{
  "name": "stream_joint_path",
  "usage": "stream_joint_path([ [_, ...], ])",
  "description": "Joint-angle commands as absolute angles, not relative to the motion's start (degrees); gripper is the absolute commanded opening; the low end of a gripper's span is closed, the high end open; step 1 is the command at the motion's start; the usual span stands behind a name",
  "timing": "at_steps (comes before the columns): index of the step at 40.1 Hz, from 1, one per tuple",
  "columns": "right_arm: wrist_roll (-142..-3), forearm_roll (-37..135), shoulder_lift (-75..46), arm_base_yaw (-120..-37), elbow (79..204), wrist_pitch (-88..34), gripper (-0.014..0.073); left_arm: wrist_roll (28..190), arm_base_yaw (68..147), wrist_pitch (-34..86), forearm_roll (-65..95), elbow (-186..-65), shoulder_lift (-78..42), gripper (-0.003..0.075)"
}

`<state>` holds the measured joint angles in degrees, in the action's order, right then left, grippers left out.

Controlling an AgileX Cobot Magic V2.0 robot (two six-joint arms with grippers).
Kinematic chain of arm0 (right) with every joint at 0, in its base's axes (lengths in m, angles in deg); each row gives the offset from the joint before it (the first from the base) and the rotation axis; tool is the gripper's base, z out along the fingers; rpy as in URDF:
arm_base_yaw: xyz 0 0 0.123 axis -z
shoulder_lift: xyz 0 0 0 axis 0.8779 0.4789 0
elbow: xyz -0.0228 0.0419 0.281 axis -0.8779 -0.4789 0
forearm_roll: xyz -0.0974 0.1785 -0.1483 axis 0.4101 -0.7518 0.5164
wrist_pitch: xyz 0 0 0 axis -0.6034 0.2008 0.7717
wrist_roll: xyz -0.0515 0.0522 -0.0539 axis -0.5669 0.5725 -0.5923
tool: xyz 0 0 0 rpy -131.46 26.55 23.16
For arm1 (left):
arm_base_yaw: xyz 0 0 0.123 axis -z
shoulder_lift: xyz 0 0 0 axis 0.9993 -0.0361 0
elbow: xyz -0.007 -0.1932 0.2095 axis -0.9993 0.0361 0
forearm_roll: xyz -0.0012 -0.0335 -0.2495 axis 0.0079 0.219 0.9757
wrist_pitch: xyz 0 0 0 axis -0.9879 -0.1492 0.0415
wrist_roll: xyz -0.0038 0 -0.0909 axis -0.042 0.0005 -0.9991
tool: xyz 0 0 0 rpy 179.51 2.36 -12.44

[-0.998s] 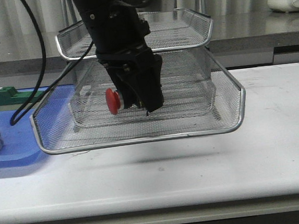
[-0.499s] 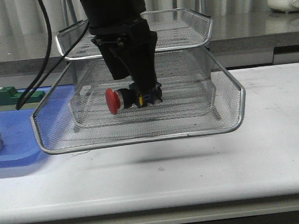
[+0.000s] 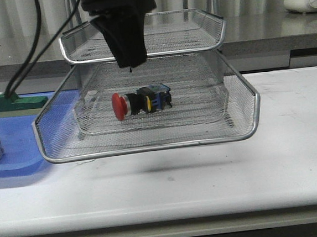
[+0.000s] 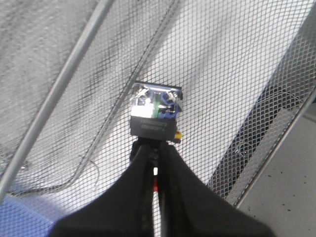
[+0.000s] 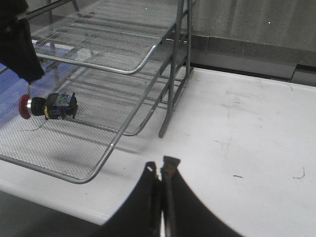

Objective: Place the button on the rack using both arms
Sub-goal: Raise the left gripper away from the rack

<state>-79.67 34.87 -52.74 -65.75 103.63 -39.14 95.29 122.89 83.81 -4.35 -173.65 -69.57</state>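
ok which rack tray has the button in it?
The pulled-out lower tray, the one jutting toward the camera. The button lies on its side on that mesh, red cap to the left. The top tray holds nothing visible.

1. The left arm reaches down from above, its black wrist pointing downward.
2. The left gripper hangs in the air with its fingers pressed together and nothing between them; the left wrist view shows the fingers meeting at the tips.
3. The right gripper is closed too, its fingertips touching, holding nothing, high over the table.
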Motion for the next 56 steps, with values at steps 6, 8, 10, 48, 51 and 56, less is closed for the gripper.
stream_joint_path([
  [6, -79.76, 33.98, -52.46, -65.8, 105.28, -35.21, -0.006, 91.38, 120.34, 86.8, -7.8, -170.42, -58.63, -0.0019],
  [8, -79.76, 33.98, -52.46, -65.8, 105.28, -35.21, -0.006, 90.85, 118.86, 86.8, -7.8, -168.85, -57.1, -0.0019],
  [10, -79.76, 33.98, -52.46, -65.8, 105.28, -35.21, -0.006, 90.04, 116.74, 86.8, -7.54, -166.79, -55.37, -0.0019],
  [48, -79.76, 33.98, -52.46, -65.8, 105.28, -35.21, -0.006, 89.61, 92.17, 49.73, 4.48, -108.03, 0.76, -0.0019],
  [51, -79.76, 33.98, -52.46, -65.8, 105.28, -35.21, -0.006, 89.71, 92.17, 48.05, 4.48, -104.13, 7.56, -0.0019],
  [56, -79.76, 33.98, -52.46, -65.8, 105.28, -35.21, -0.006, 89.71, 92.17, 45.78, 4.48, -99.42, 18.17, -0.0019],
])
